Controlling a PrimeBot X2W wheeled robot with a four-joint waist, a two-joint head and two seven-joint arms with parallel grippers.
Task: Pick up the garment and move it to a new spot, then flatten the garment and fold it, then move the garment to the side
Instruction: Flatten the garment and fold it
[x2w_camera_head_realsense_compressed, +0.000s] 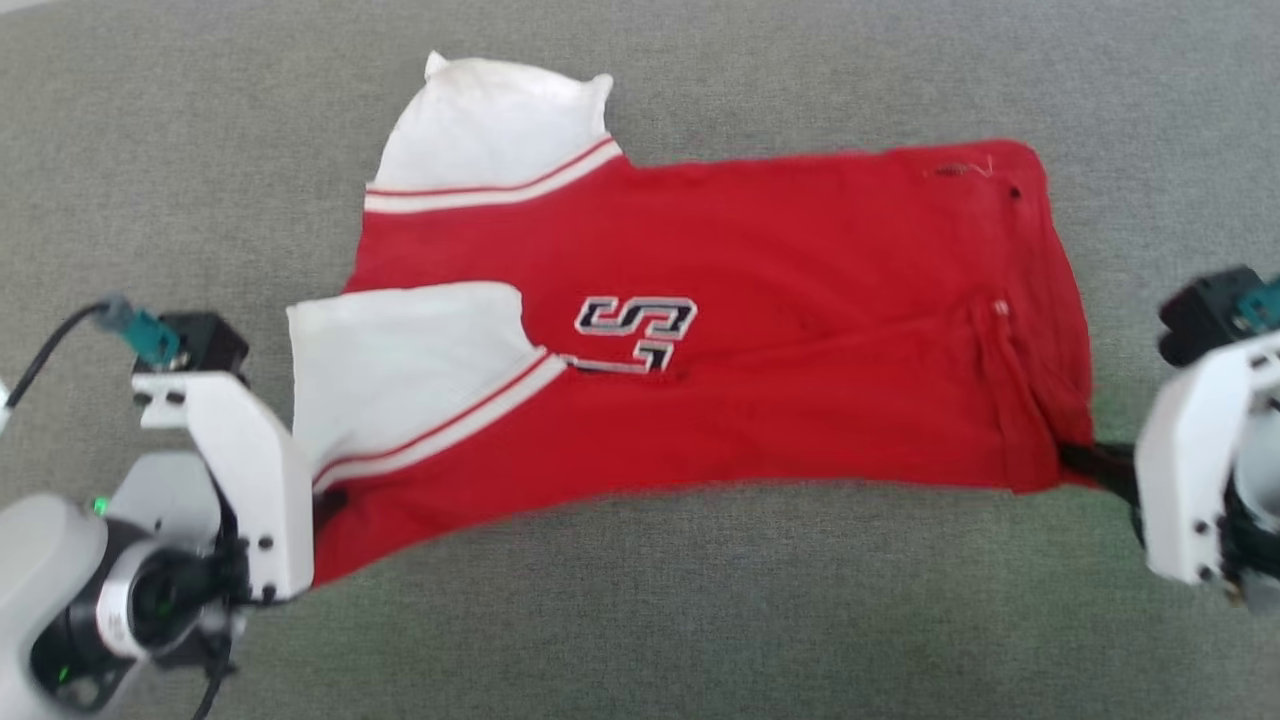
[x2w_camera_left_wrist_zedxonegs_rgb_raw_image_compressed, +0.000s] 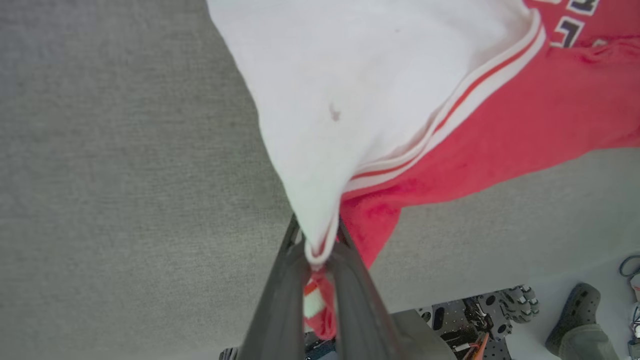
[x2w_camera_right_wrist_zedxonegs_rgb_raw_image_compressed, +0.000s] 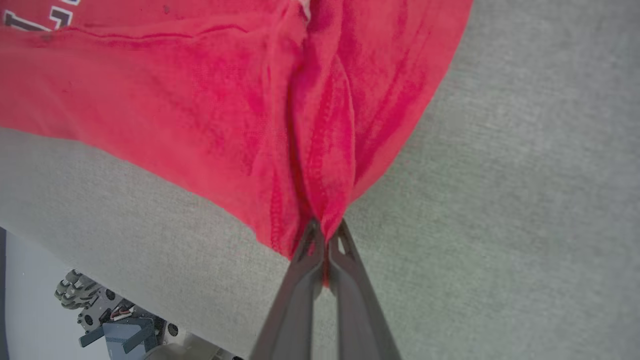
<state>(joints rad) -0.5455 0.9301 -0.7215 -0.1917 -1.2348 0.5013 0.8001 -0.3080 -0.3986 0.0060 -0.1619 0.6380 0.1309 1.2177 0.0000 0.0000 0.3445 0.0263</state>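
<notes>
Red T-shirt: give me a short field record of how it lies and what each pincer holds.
item: red T-shirt with white sleeves
surface: grey fabric surface
layout: spread sideways, sleeves toward the robot's left, hem toward its right
near sleeve: lies across the red body
left pincer: shut on the near corner at the sleeve end
right pincer: shut on the near hem corner
near edge: stretched between the two pincers
</notes>
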